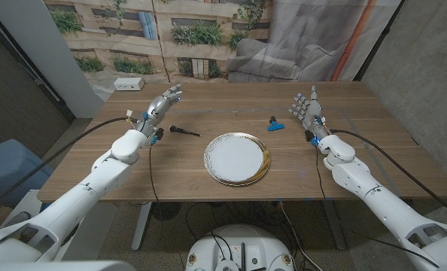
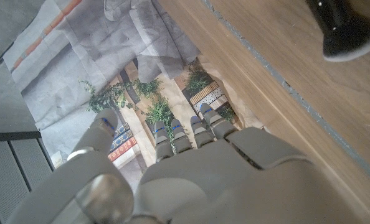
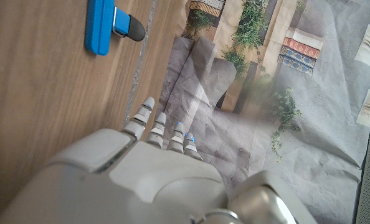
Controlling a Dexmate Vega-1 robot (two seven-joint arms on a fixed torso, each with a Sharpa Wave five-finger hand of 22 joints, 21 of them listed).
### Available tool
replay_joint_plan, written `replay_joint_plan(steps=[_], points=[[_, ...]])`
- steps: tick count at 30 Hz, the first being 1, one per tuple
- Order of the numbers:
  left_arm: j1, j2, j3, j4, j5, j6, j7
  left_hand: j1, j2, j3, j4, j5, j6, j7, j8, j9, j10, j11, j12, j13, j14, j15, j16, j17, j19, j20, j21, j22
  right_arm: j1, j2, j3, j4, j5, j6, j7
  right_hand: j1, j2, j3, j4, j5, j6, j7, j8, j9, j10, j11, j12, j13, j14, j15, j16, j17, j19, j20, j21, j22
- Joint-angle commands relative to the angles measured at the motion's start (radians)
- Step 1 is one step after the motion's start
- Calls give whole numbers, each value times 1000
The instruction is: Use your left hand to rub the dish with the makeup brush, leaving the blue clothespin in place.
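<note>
Nothing picked up yet — the left hand point(image 1: 160, 106) hovers over the table with its fingers apart and holding nothing, just beside the makeup brush point(image 1: 184, 132), which lies on the wood between that hand and the dish point(image 1: 237, 158). So by the look of it we're at the reach-and-grasp step, the rubbing not yet begun. In the left wrist view the brush's dark bristle head point(image 2: 350, 31) sits on the planks off to one side of the fingers point(image 2: 172, 134), apart from them. The next move calls for the left hand to come down on the thin handle and pinch it, then carry the brush the short way across to the white, gold-rimmed dish near the middle of the table point(image 1: 359, 98). The blue clothespin point(image 1: 275, 126) lies beyond the dish toward the right hand point(image 1: 308, 110) — close to the rim but not touching, so strokes want to stay on the plate's near side. That right hand waits with fingers spread, empty, well out of the lane. Open wood all round the brush; the front edge is well clear.
</note>
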Motion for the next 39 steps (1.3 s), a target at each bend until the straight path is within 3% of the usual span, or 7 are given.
replay_joint_plan(steps=[1, 12, 19, 30, 39], points=[[-29, 88, 26, -37, 260, -31, 70, 29, -6, 10, -2, 8, 21, -4, 12, 4, 6, -11, 3, 5, 14, -118, 5, 4, 14, -67, 1, 2, 0, 0, 0, 0, 0, 0, 0, -4, 106, -2, 8, 5, -8, 1, 4, 4, -4, 4, 5, 4, 1, 10, 7, 4, -1, 5, 6, 5], [-30, 146, 36, -100, 437, 38, 130, 73, -17, 18, -2, 11, 39, -10, 17, 5, 22, -21, 4, 5, 20, -115, 4, 5, 21, -62, -1, 2, 0, 0, 0, 0, 0, 0, 0, -4, 106, -2, 8, 5, -8, 0, 4, 3, -4, 5, 5, 4, 1, 10, 7, 4, -1, 4, 6, 5], [-50, 174, 73, -116, 578, 80, 149, 104, -22, 25, -2, 13, 50, -12, 19, 5, 37, -25, 6, 5, 25, -115, 4, 5, 23, -56, -2, 2, 0, 0, 0, 0, 0, 0, 0, -4, 106, -2, 8, 5, -9, 0, 4, 3, -2, 6, 6, 4, 0, 9, 7, 4, -1, 5, 6, 5], [-109, 205, 151, -144, 767, 173, 113, 161, -42, 31, -2, 15, 46, -26, 13, 6, 43, -43, 1, 6, 20, -106, 0, 5, 19, -38, -6, 4, -1, 0, 0, -1, 0, 0, -1, -4, 106, -2, 8, 5, -10, 0, 4, 3, -4, 3, 5, 4, 0, 8, 7, 3, -1, 5, 6, 5], [-135, 229, 205, -218, 933, 268, 76, 219, -72, 32, -1, 15, 72, -44, 20, 6, 76, -69, 7, 7, 29, -105, 4, 5, -3, -33, -10, 4, 0, 0, 0, 0, 0, 0, 0, -4, 106, -2, 8, 5, -9, 0, 4, 3, -5, 4, 5, 4, 0, 7, 7, 3, -1, 5, 6, 5]])
